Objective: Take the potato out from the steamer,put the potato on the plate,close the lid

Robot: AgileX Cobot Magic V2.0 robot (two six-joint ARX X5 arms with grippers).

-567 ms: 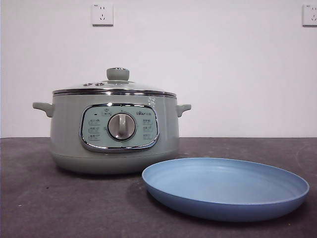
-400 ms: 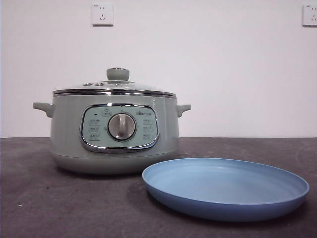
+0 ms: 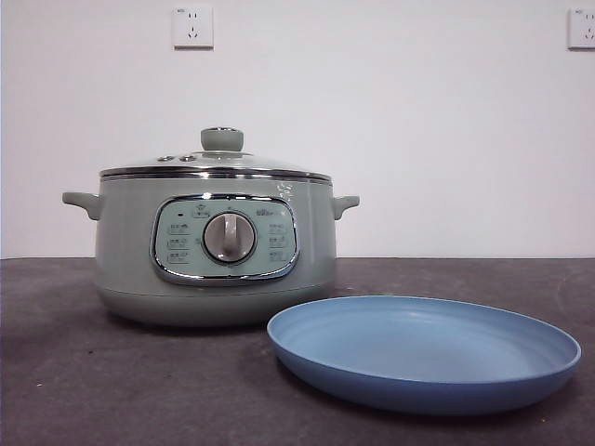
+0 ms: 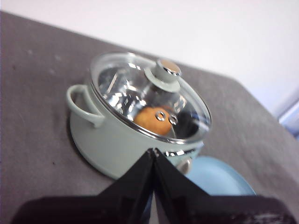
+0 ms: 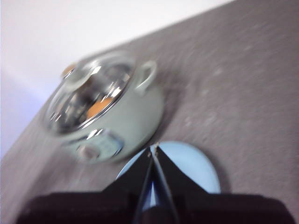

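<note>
Two white wall sockets (image 3: 192,27) sit high on the pale wall, one left of centre, one (image 3: 581,28) at the far right edge; nothing else stands around the working things, and no arm shows in the front view. Round sage-green steamer with chrome-framed panel (image 3: 216,243) stands on the left, upright, silver dial (image 3: 229,238) facing the near side, a small handle on each side. Clear glass lid with metal rim and pale green knob (image 3: 221,160) sits closed on the pot. Through the glass, in the left wrist view, the orange-brown potato (image 4: 155,120) lies inside the steamer (image 4: 133,128), under the lid (image 4: 145,95), partly masked by reflections; the right wrist view shows it only as an orange blur (image 5: 100,106) under the lid (image 5: 88,93) of the steamer (image 5: 110,114). Wide shallow matte light-blue plate (image 3: 423,351) lies to the right and nearer than the pot, just beside its base, holding nothing; contact between them cannot be told. Left gripper (image 4: 153,150) hangs off to the left of the steamer, black jaws pressed together to a point, holding nothing; a piece of the plate (image 4: 212,175) shows beside it. Right gripper (image 5: 154,147) hangs off to the right of the plate (image 5: 184,168), jaws likewise meeting at the tips, empty. Surface is a dark grey, faintly speckled tabletop (image 3: 112,381); plain off-white wall behind.
</note>
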